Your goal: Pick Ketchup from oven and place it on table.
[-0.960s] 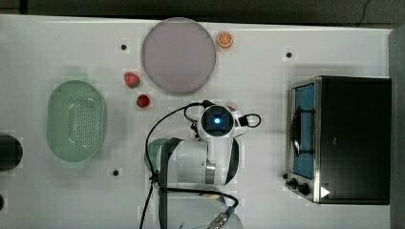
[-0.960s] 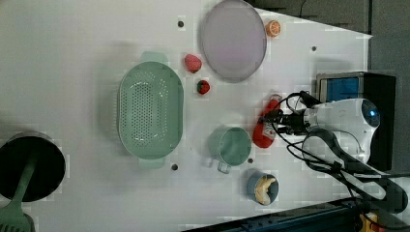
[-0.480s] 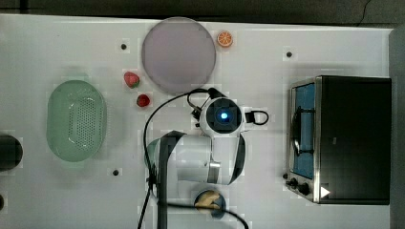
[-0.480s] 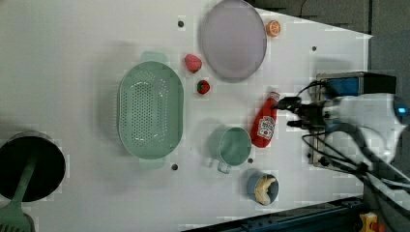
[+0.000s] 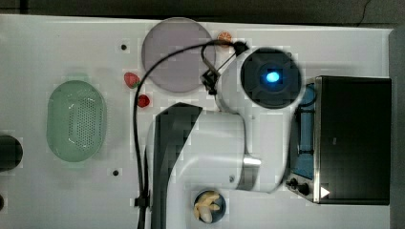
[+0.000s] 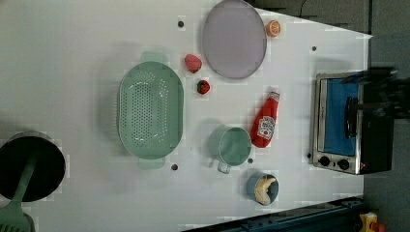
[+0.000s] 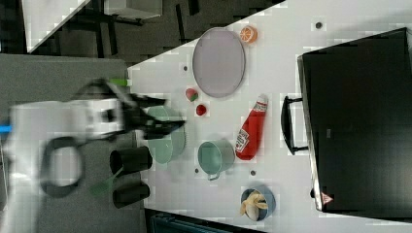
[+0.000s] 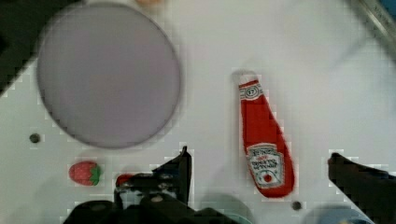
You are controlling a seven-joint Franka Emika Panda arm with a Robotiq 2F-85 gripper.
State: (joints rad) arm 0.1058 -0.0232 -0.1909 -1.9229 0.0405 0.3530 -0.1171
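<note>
**Lying flat on the bench: Ketchup delivered, pincer released**

Item: Ketchup (image 6: 265,122), a red squeeze bottle with white cap and shield label. Position: on its side on the white bench (image 6: 72,43), apart from every neighbour. In the left view it sits between the toaster oven (image 6: 344,123) and the green mug (image 6: 231,146), just beside the mug, cap toward the grey plate (image 6: 234,38).

Item: pincer (image 8: 259,182). State: spread wide, grasping nothing. In the wrist view its two dark fingers (image 8: 175,175) stand either side of the bottle with clear bench between, the bottle well below them.

Item: oven. Door closed as far as the left view shows, blue glass facing the bench; the handle (image 7: 287,125) is plain in the right view.

Other stock: green colander (image 6: 151,110), two strawberries (image 6: 192,63), orange slice (image 6: 273,28), blue bowl of banana pieces (image 6: 263,188).

Step in hand, by judgement: the placing looks complete, with the bottle out of the oven and resting unsupported.

Next move, by judgement: only a clean retreat of the arm (image 5: 205,148), clear of the mug and plate, leaving the bottle undisturbed.
</note>
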